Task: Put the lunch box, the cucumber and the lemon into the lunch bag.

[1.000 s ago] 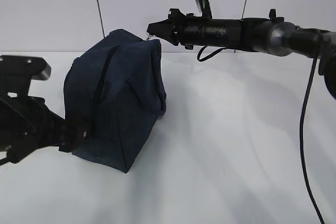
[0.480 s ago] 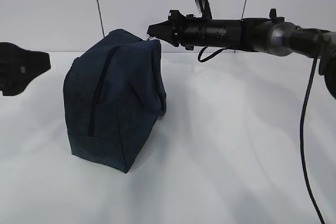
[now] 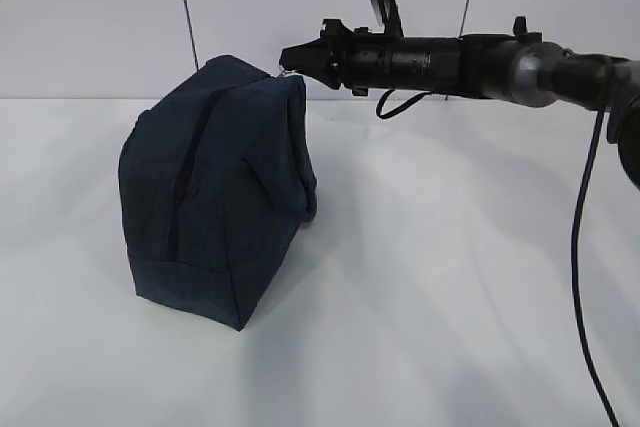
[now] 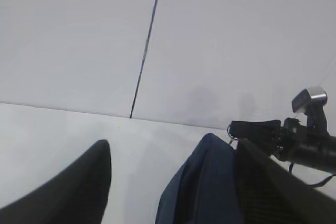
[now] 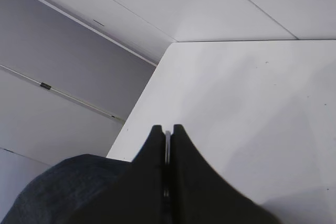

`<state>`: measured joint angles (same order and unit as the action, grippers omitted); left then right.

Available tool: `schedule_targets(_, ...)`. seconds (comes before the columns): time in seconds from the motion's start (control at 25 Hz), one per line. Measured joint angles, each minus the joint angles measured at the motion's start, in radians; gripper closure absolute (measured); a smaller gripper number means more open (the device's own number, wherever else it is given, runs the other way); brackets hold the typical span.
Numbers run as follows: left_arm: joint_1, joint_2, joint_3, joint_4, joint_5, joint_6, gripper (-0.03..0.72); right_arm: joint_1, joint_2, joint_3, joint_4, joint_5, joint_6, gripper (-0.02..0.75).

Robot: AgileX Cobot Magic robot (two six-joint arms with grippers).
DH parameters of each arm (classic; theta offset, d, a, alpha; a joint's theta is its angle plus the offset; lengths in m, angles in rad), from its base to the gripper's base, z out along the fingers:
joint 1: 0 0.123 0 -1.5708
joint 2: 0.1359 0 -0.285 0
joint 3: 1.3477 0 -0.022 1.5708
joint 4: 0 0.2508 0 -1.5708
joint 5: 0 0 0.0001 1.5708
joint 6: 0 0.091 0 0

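I see one lunch bag on the white surface, standing upright left of centre in the ext. view, dark navy fabric, boxy, zipper line running down its near-left face and looking closed as far as I can follow it. No brand, label or writing readable anywhere on the bag, on the arms or on the wall panels behind. Count: 1 bag, 2 arms in play; lunch box, cucumber and lemon don't show in any view, so I can't say where they are. Right tool reaches in horizontally from the right at the bag's top right corner, tips pressed together on a thin bright metal piece at that corner; in the right wrist view the two black fingers sit tight with only a silvery sliver between them, which I read as the zipper's ring pull, bag fabric just below left. So right tool is clamped on the pull, nothing else in it. Left tool: ext. view shows only a dark scrap at the top left corner, well apart from the bag. In the left wrist view its two dark fingers stand wide apart w/ nothing between them but the bag's top edge further off, so it's spread and empty, up above the surface. That view also catches the right arm at the bag's corner.
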<state>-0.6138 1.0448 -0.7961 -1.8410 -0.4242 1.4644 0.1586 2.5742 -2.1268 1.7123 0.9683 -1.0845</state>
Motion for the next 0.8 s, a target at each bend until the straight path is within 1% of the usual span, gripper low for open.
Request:
schedule_targets(0.24, 0.0, 0.062, -0.035, -0.008, -0.018, -0.056, 0.214, 0.0, 0.0, 0.0, 0.0, 0.006, 0.0, 0.717)
schedule_targets(0.32, 0.0, 0.082, -0.035, -0.01, -0.002, -0.104, 0.218, 0.0, 0.0, 0.0, 0.0, 0.008, 0.0, 0.717)
schedule_targets(0.4, 0.014, 0.107, -0.037, -0.01, 0.039, -0.161, 0.22, 0.0, 0.0, 0.0, 0.0, 0.008, 0.0, 0.717)
schedule_targets(0.48, 0.047, 0.13, -0.037, -0.01, 0.123, -0.218, 0.228, 0.0, 0.0, 0.0, 0.0, 0.01, 0.0, 0.717)
schedule_targets(0.56, 0.094, 0.152, -0.037, -0.01, 0.219, -0.25, 0.241, 0.0, 0.0, 0.0, 0.0, 0.012, 0.0, 0.717)
schedule_targets(0.8, 0.231, 0.203, -0.037, 0.018, 0.52, -0.272, 0.261, 0.0, 0.0, 0.0, 0.0, 0.015, 0.0, 0.717)
